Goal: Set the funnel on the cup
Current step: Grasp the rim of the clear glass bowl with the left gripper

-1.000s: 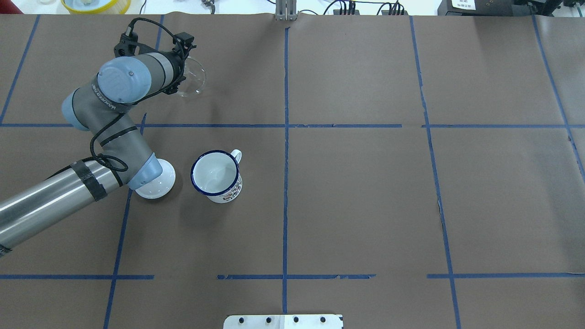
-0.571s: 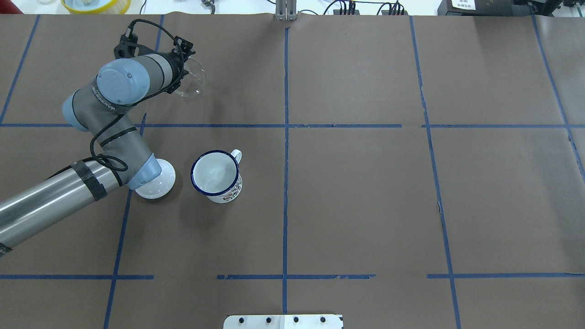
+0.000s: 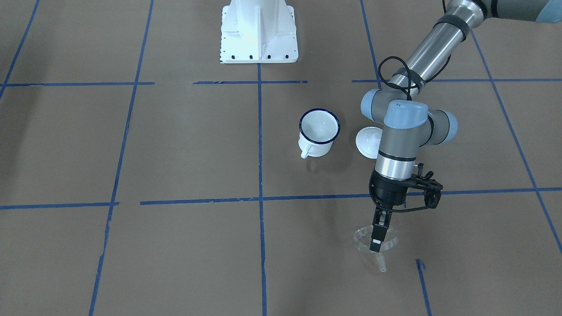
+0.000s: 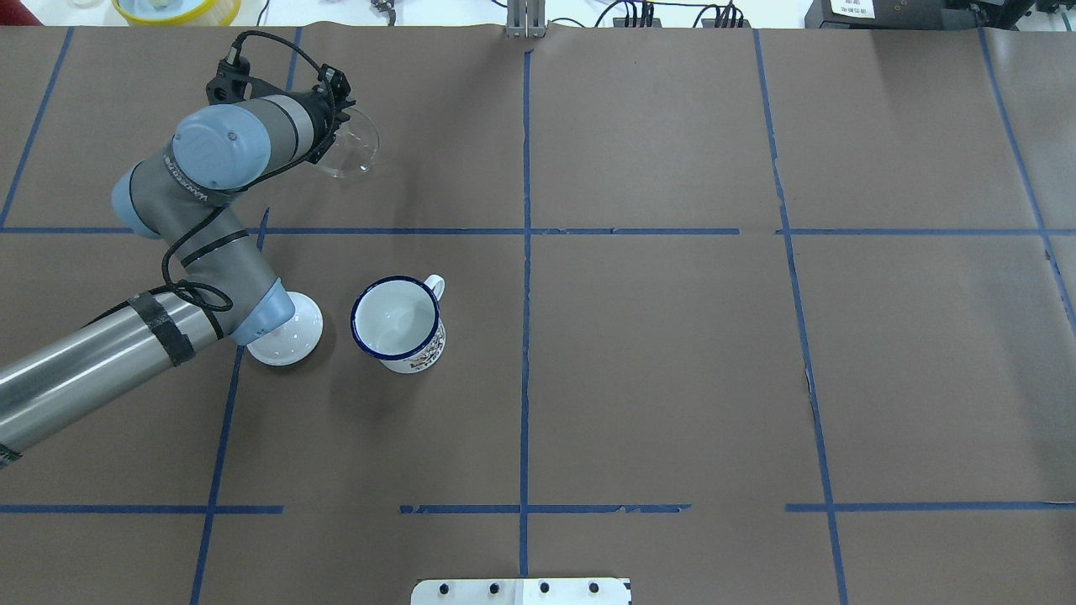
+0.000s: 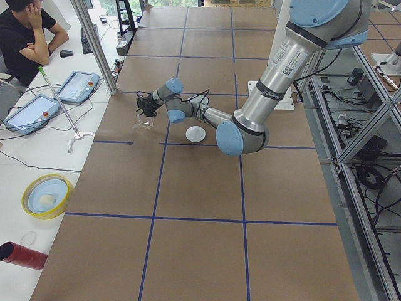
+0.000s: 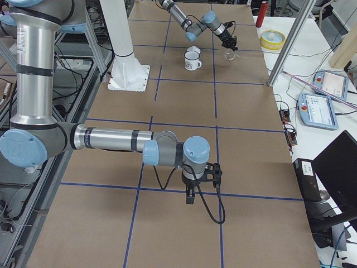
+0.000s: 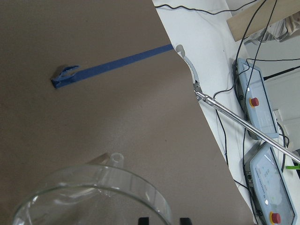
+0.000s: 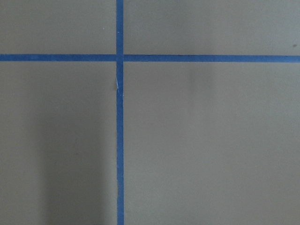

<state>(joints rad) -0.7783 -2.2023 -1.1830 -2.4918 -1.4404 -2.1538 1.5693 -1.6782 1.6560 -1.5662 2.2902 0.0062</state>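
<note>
Front view: my left gripper [image 3: 376, 244] is closing on the rim of the funnel [image 3: 361, 240], spout pointing down at the surface [image 3: 175, 145]. I can't tell if the spout is clear of it. The cup [image 3: 319, 131] stands upright, well apart from the funnel, empty, handle on the operators' side. A white lid [image 3: 368, 141] sits just beside the cup, partly behind my left arm.

Overhead: funnel at the far left of the surface, half under my wrist. Cup mouth open, nothing in it, nothing on it.

Left side view: funnel is at the fingertips, too small for more detail.

Right side view: right gripper [image 6: 190, 196] hovers low over bare surface, far from everything. Can't tell if it is spread or pressed together.

Left wrist cam: clear rim sits between my two fingertips, gap narrow. Funnel holds nothing.

Right wrist cam: only surface and a blue tape cross [image 8: 119, 57], no fingers visible.

Progress, my read: grasp under way. Left to do: carry to the cup, centre the spout over the mouth, lower, release.
</note>
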